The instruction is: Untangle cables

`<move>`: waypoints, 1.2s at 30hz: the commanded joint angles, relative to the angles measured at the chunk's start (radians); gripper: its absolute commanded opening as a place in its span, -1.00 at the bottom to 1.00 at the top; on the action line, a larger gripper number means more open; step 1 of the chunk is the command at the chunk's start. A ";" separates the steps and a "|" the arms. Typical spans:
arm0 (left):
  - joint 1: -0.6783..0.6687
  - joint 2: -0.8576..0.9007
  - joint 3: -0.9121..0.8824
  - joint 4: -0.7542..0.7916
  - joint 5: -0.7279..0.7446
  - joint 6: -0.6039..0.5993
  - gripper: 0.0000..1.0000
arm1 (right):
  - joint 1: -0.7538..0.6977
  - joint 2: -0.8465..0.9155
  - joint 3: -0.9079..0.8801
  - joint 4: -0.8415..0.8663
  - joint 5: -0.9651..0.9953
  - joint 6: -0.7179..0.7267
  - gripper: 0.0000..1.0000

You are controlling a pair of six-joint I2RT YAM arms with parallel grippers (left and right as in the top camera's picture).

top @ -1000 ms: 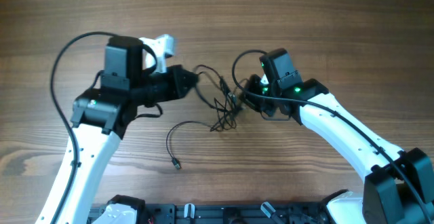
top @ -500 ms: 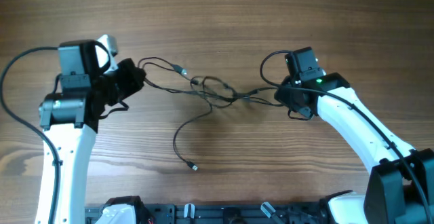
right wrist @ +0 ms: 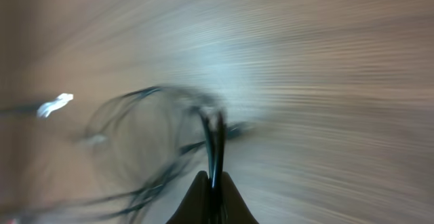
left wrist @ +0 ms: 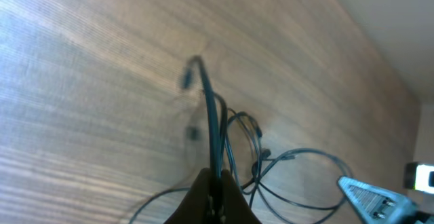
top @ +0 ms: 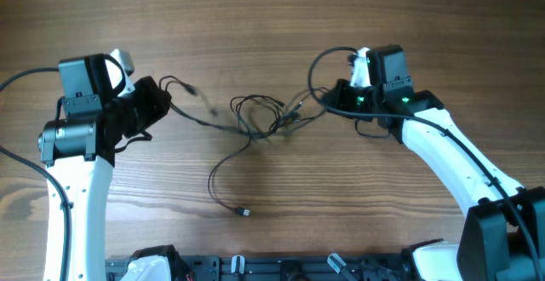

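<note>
The cables [top: 260, 115] lie as a loose black tangle on the wooden table between my two arms. One cord curls toward the front and ends in a small plug [top: 243, 212]. My left gripper [top: 162, 102] is shut on a cord at the tangle's left end, and a short tail with a plug [top: 189, 87] sticks out beside it. In the left wrist view the gripper [left wrist: 215, 193] pinches that cord [left wrist: 211, 122]. My right gripper [top: 329, 102] is shut on a cord at the tangle's right end. The blurred right wrist view shows the gripper [right wrist: 211, 190] pinching a cord [right wrist: 215, 142].
A black equipment rail [top: 255, 268] runs along the table's front edge. Each arm's own thicker black cable [top: 317, 64] loops beside it, on the left [top: 21, 81] and above the right gripper. The table [top: 272, 17] is bare wood behind the arms.
Both arms pulled apart from the middle, stretching the tangle out. Since then the right gripper has come back left and farther away, and the cords hang slacker in open loops.
</note>
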 commanded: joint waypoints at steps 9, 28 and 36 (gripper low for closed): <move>0.008 -0.018 -0.002 -0.109 -0.002 0.015 0.62 | -0.002 -0.008 0.055 0.689 -0.752 0.313 -0.91; -0.221 0.048 -0.002 0.103 0.314 0.024 0.27 | 0.022 -0.007 0.054 0.750 -0.790 0.426 -0.91; -0.346 0.151 -0.002 0.207 0.314 0.069 0.77 | 0.022 -0.007 0.054 0.752 -0.819 0.515 -0.91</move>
